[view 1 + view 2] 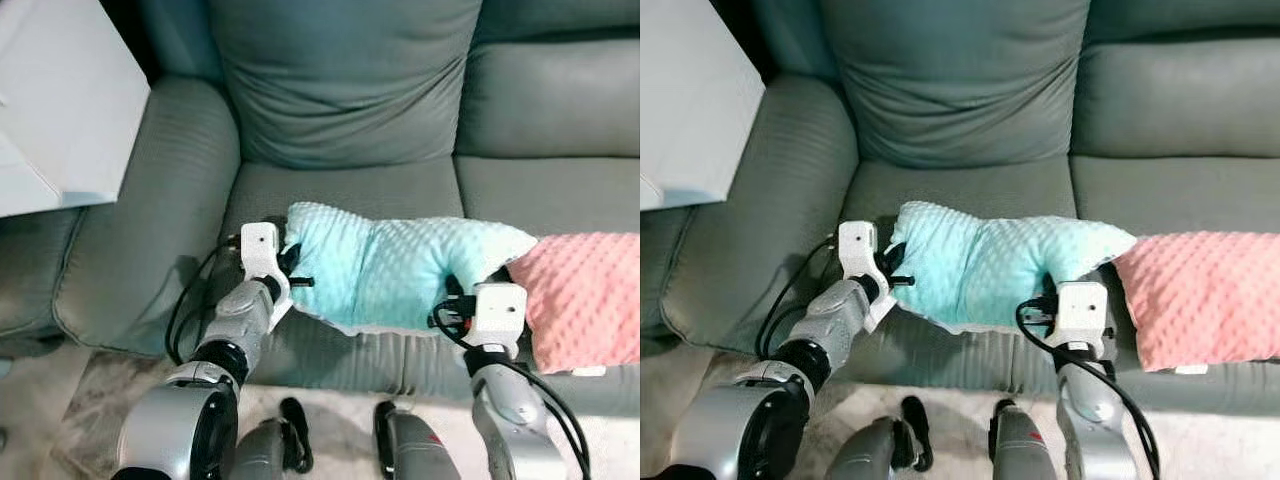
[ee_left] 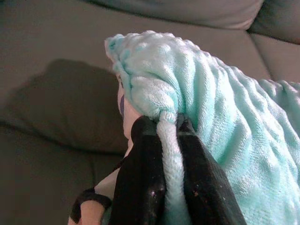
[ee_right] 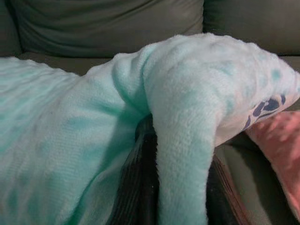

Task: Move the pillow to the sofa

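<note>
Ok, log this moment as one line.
left gripper: shut on mint dimpled fleece pillow | right gripper: shut on pillow | pillow: over grey sofa seat | beside: pink dimpled pillow

Pillow: mint pillow [image 3: 93, 126], plush and dimpled, draped over the right gripper [image 3: 180, 197]
Fingers: black fingers [image 3: 140, 187] pinch a fold of it
Underside: white, dark print
Right edge: pink pillow [image 3: 281, 154]
Behind: grey-green sofa [image 3: 108, 28] back cushions

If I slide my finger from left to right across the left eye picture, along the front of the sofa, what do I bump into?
Sofa armrest → left gripper → turquoise pillow → right gripper → pink pillow.
</note>
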`<state>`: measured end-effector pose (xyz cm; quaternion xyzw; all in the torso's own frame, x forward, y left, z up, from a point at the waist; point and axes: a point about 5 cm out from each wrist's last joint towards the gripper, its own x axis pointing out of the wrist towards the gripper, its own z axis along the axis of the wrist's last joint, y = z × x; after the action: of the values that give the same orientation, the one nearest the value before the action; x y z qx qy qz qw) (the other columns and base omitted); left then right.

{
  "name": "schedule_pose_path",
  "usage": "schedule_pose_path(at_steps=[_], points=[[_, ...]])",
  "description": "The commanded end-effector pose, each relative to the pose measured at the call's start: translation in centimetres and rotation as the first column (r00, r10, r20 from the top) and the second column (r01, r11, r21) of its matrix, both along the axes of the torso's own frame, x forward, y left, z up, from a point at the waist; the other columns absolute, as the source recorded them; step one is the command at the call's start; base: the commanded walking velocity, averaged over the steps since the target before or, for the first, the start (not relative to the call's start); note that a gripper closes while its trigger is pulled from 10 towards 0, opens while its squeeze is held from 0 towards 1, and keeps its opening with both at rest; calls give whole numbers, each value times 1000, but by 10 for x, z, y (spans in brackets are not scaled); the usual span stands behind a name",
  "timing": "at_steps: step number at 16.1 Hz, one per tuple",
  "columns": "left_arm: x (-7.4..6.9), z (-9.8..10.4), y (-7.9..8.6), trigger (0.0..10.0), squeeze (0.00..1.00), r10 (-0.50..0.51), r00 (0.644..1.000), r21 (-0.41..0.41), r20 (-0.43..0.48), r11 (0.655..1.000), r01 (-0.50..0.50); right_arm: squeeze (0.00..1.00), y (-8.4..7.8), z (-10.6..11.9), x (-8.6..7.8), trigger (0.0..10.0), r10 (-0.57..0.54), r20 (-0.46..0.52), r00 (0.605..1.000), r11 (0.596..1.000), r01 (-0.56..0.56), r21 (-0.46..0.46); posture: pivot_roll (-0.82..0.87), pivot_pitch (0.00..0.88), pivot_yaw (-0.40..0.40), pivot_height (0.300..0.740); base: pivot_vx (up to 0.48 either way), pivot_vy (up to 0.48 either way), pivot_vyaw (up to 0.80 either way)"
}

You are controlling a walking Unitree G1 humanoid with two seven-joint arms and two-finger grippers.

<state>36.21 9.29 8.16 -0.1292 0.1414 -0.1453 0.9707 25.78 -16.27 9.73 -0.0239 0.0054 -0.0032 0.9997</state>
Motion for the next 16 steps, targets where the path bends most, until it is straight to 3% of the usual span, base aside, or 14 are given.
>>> schedule_pose_path(at_steps=[1, 3, 6, 7, 8, 16], points=[[-5, -11, 5, 10000, 0, 14, 999, 20, -50, 1000, -13, 0, 5, -1, -4, 10000, 3, 9, 1000, 1000, -3, 10, -187, 383, 151, 740, 0, 0, 0], [-2, -6, 8, 10000, 0, 25, 1000, 56, -15, 998, -24, 0, 6, -5, -4, 10000, 4, 3, 1000, 1000, -4, 11, -183, 385, 155, 740, 0, 0, 0], [4, 1, 26, 10000, 0, 143, 990, 76, 15, 987, -143, 0, -5, -20, -2, 10000, -16, -32, 999, 1000, 16, -9, -176, 392, 160, 740, 0, 0, 0], [3, 0, 30, 10000, 216, 161, 987, 71, 9, 984, -162, 0, -8, -23, -1, 10000, -23, -40, 999, 1000, 24, 6, -174, 394, 160, 740, 0, 0, 0], [2, -2, 32, 10000, 1000, 175, 985, 75, 7, 982, -175, 1000, -10, -25, 0, 10000, -28, -43, 999, 1000, 28, 4, -169, 399, 160, 740, 0, 0, 0], [-6, -15, 36, 10000, 1000, 192, 981, 139, -1, 972, -190, 1000, -14, -44, 2, 10000, -50, -83, 995, 999, 49, -8, -156, 411, 165, 740, 0, 0, 0]])
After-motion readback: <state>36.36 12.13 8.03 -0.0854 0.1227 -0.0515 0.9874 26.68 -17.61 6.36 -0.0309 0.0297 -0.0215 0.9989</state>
